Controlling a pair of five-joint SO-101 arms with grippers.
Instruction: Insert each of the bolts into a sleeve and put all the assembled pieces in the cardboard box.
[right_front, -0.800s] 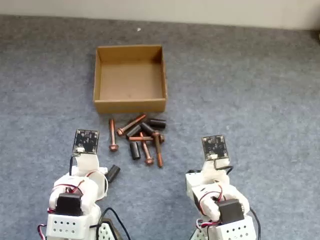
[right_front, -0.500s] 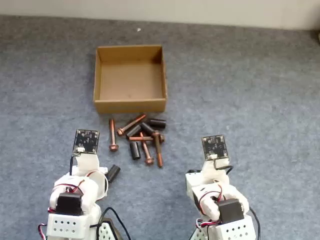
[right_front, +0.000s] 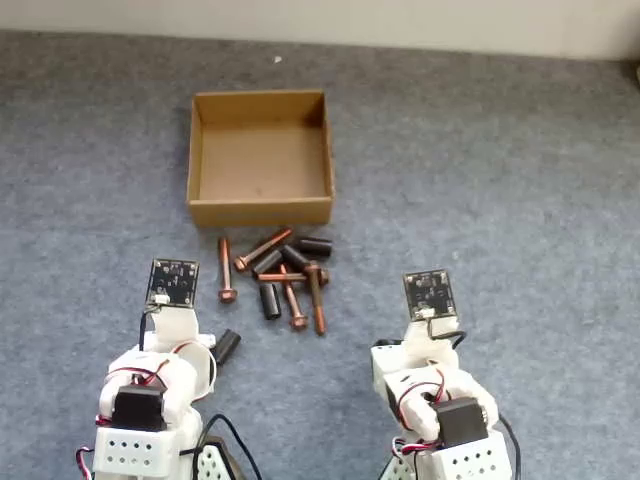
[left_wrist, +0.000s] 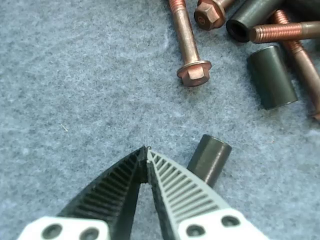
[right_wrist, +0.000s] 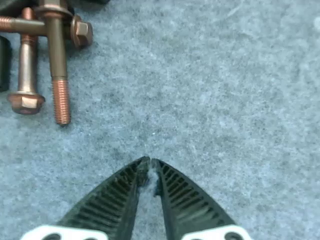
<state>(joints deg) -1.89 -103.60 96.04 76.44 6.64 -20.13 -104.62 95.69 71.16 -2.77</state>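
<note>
A pile of copper bolts (right_front: 290, 280) and black sleeves (right_front: 270, 300) lies on the grey carpet just in front of the cardboard box (right_front: 260, 211), which is open and holds nothing. My left gripper (left_wrist: 146, 151) is shut and empty, low over the carpet. A lone black sleeve (left_wrist: 209, 160) lies right beside one finger, also seen as the sleeve (right_front: 228, 346) by the left arm. A bolt (left_wrist: 187, 47) and another sleeve (left_wrist: 272, 77) lie farther off. My right gripper (right_wrist: 149, 161) is shut and empty over bare carpet, with bolts (right_wrist: 56, 65) a short way ahead to one side.
The left arm (right_front: 160, 385) and right arm (right_front: 435, 395) sit at the near edge, either side of the pile. Open carpet stretches to the right of the box and of the pile. A pale wall strip (right_front: 400, 20) runs along the far edge.
</note>
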